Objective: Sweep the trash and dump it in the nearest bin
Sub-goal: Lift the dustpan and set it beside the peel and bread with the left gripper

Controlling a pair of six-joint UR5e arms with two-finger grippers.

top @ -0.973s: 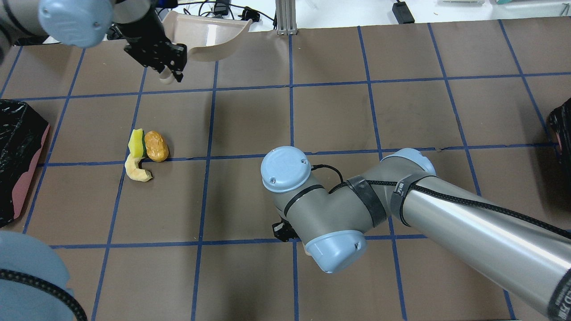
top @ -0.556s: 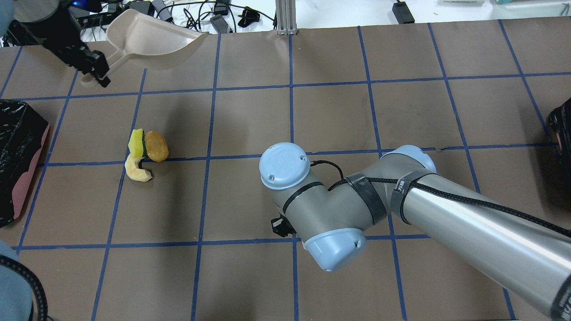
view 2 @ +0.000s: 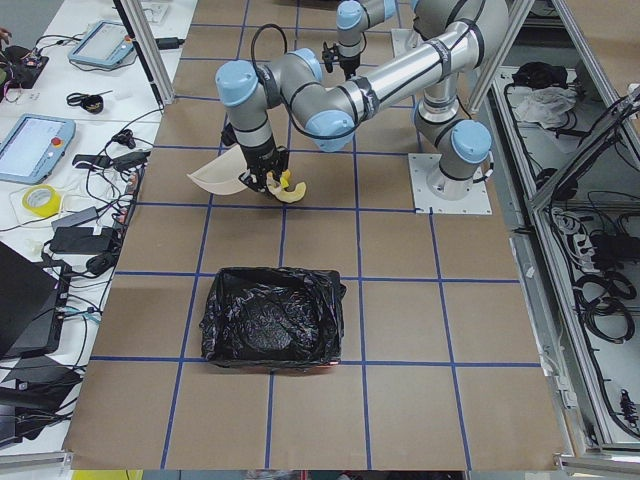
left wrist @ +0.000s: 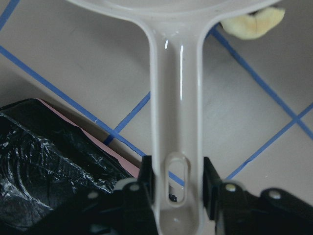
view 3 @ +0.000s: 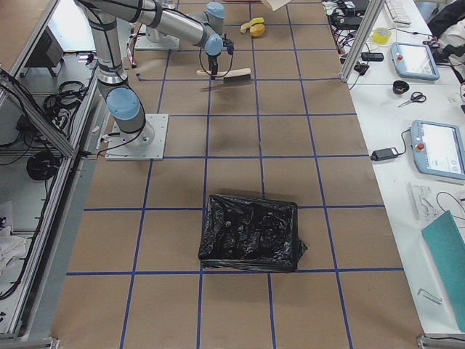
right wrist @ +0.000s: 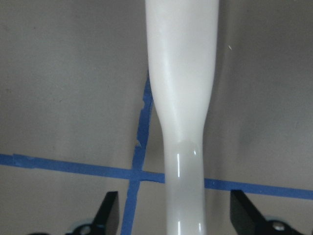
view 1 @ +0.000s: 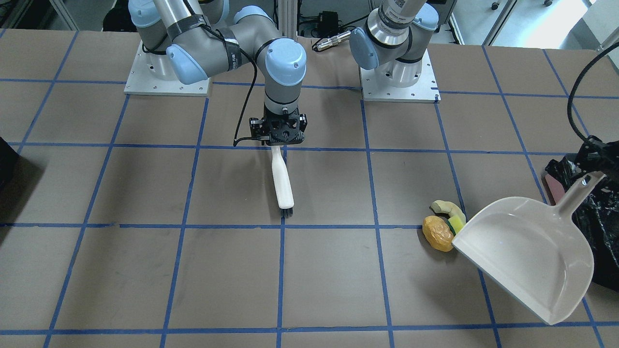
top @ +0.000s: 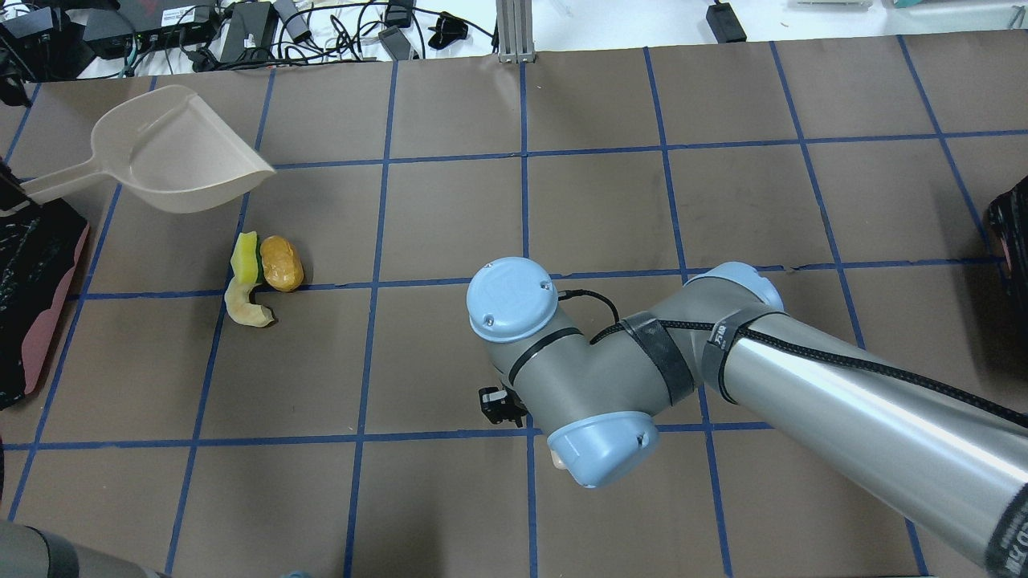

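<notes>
Your left gripper (left wrist: 177, 188) pinches the dustpan (top: 173, 156) by the end of its handle, its fingers (left wrist: 145, 178) pressed one to each side. The pan hangs ahead of them, tilted and apparently off the table. The trash lies just past the pan's mouth in one tight cluster: the orange-brown lump (top: 281, 262), the green-and-yellow sponge chunk (top: 245, 257) touching it, and the pale peel piece (top: 245, 307) against the sponge. The bin (top: 48, 329), pink-sided and lined in black plastic, sits just beside and below these same fingers, on the side away from the scraps.

Your right gripper (view 1: 276, 144) stands over the brush (view 1: 283, 183). In the wrist view its fingers are spread wide to either side of the white handle and clear of it. The bristles sit at the handle's far end, pointing away from the fingers. The trash is well apart from them, off toward the left arm.

The step in hand looks like staging: pan to the pile, brush into the grip. To do it well, bring the pan down on the bin side of the cluster until its front lip lies flat on the table, leaving no gap for the thin peel to slip under. Turn the mouth squarely toward the line the brush will travel. Centre the right fingers on the handle before you close them, so the brush does not swing when lifted. The lump looks likely to roll and the sponge to skip, so plan a slow stroke.
</notes>
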